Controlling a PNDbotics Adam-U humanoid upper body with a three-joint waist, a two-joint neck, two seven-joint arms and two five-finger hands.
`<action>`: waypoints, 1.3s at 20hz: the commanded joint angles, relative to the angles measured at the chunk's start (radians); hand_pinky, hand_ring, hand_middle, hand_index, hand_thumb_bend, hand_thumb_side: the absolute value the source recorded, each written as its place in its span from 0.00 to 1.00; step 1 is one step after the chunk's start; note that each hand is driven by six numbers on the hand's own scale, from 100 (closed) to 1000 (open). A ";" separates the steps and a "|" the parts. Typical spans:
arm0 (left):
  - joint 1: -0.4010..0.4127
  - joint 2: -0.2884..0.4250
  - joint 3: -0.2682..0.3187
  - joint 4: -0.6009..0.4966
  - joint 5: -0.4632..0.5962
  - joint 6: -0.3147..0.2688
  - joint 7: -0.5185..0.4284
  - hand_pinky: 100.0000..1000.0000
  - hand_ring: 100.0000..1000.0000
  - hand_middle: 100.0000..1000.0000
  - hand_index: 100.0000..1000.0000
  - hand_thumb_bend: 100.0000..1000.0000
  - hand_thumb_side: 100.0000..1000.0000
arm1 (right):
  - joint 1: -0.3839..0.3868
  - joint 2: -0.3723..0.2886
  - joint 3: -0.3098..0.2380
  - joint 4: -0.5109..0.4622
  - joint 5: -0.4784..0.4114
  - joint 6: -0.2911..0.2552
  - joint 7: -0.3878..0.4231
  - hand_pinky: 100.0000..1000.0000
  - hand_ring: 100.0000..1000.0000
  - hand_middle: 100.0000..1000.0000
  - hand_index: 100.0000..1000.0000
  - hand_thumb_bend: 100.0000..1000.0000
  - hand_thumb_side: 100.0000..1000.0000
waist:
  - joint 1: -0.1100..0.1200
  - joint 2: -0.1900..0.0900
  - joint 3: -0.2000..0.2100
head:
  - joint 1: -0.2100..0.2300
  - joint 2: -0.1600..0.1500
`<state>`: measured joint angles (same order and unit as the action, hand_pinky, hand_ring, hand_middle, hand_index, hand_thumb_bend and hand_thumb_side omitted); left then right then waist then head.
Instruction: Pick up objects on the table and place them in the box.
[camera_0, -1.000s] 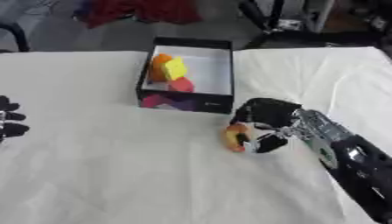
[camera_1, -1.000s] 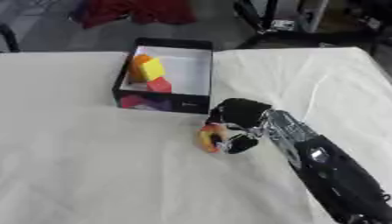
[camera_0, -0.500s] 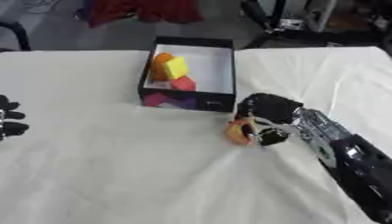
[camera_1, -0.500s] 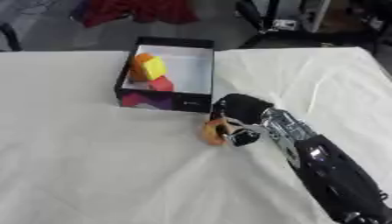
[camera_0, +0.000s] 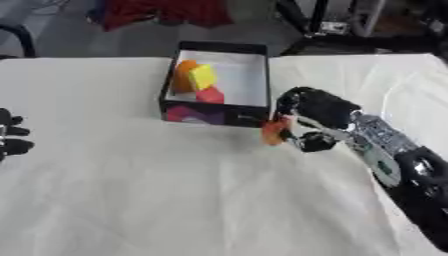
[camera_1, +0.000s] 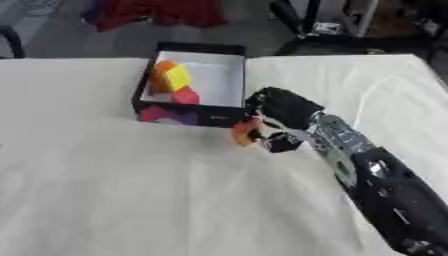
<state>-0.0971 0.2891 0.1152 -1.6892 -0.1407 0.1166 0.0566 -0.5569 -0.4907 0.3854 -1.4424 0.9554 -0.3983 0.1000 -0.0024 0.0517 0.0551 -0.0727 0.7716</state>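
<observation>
Fingers of my right hand (camera_0: 317, 111) curl around an orange object (camera_0: 275, 131), just beside the near right corner of the box (camera_0: 258, 80). My left hand (camera_0: 10, 137) hovers still at the left edge of the table (camera_0: 131, 190).

Orange object (camera_0: 275, 131) pinched in my right hand (camera_0: 317, 116), at my fingertips' left side, just off the box's near right corner. Box (camera_0: 257, 80): black walls, white floor, up-left of my hand. Inside: orange, yellow, red blocks (camera_0: 201, 77), at its left wall.
</observation>
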 joint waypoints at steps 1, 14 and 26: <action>-0.014 0.015 0.001 -0.015 -0.001 0.002 0.001 0.63 0.52 0.54 0.74 0.22 0.96 | -0.044 -0.056 -0.018 -0.080 -0.056 0.031 0.005 0.80 0.71 0.49 0.11 0.00 0.00 | 0.005 0.004 0.002 | 0.001 -0.002; -0.063 -0.008 -0.032 -0.015 0.010 -0.004 -0.029 0.63 0.52 0.54 0.74 0.23 0.95 | -0.274 -0.027 -0.128 0.112 -0.262 0.193 0.152 0.80 0.71 0.48 0.14 0.00 0.00 | 0.026 0.021 0.088 | -0.050 -0.002; -0.110 -0.026 -0.066 -0.011 0.020 -0.009 -0.063 0.63 0.52 0.54 0.74 0.23 0.95 | -0.381 0.051 -0.178 0.425 -0.190 0.233 0.085 0.81 0.73 0.51 0.26 0.00 0.00 | 0.033 0.031 0.176 | -0.119 -0.002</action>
<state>-0.1938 0.2533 0.0478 -1.6887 -0.1232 0.1094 -0.0030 -0.9084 -0.4310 0.2235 -1.0361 0.7476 -0.1570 0.2023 0.0171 0.0797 0.2292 -0.1875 0.7716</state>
